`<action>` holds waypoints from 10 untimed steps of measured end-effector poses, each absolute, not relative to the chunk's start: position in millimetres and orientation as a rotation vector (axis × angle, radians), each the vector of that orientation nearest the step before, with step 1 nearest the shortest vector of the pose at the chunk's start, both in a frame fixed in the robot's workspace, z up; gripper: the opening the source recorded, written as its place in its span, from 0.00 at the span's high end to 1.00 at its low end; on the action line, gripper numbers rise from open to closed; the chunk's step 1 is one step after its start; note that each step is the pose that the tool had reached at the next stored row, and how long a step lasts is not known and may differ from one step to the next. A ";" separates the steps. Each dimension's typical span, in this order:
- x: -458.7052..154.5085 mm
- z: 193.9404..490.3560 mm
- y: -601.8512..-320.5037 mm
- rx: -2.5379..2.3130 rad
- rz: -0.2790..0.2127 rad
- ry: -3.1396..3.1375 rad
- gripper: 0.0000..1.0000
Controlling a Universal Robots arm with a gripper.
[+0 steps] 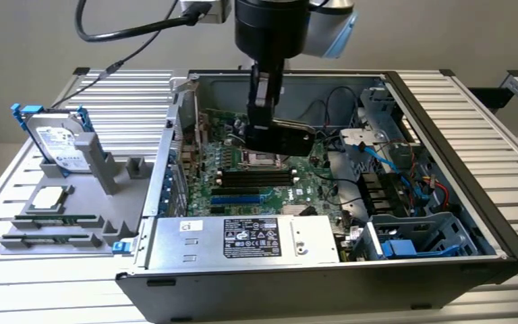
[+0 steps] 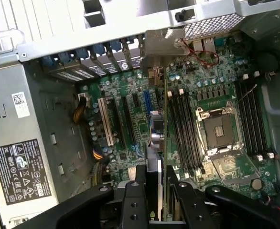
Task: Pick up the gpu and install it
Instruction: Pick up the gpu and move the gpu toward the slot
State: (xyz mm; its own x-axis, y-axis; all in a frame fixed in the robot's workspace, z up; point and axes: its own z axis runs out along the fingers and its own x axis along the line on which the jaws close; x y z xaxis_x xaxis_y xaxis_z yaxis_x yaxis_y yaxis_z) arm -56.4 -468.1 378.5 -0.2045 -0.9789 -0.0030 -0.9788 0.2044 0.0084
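My gripper (image 1: pixel 264 121) hangs inside the open computer case (image 1: pixel 475 223), shut on the gpu (image 1: pixel 282 138). The card's black face shows tilted above the CPU socket area of the green motherboard (image 1: pixel 241 192). In the wrist view the gpu (image 2: pixel 159 143) is seen edge-on, clamped between the black fingers (image 2: pixel 133 200) of the gripper (image 2: pixel 158 195). Its silver end bracket (image 2: pixel 154 47) points toward the case's rear slot openings. The card is held above the board, over the strip between the expansion slots (image 2: pixel 125 119) and the memory slots (image 2: pixel 183 129).
A grey tray (image 1: pixel 70 229) on the exterior view's left holds a hard drive in a blue frame (image 1: pixel 56 138), a CPU (image 1: pixel 48 197) and memory sticks (image 1: pixel 52 221). The power supply (image 1: pixel 241 239), a blue-trimmed drive cage (image 1: pixel 421 236) and loose cables (image 1: pixel 367 155) crowd the case.
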 end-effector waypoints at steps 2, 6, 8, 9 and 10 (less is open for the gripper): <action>-56.4 377.9 -468.1 2.022 0.005 -2.418 0.73; -56.3 376.5 -468.1 2.114 0.025 -2.359 0.73; -56.4 371.1 -467.5 2.240 0.033 -2.251 0.73; -56.4 368.6 -465.4 2.251 0.034 -2.243 0.73; -56.3 363.6 -461.6 2.257 0.022 -2.249 0.73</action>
State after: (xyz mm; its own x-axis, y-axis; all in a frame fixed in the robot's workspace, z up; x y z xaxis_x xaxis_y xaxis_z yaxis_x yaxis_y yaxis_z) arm -56.3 -461.6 363.6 0.0042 -0.9998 -0.0218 -0.9991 -0.0033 -0.0418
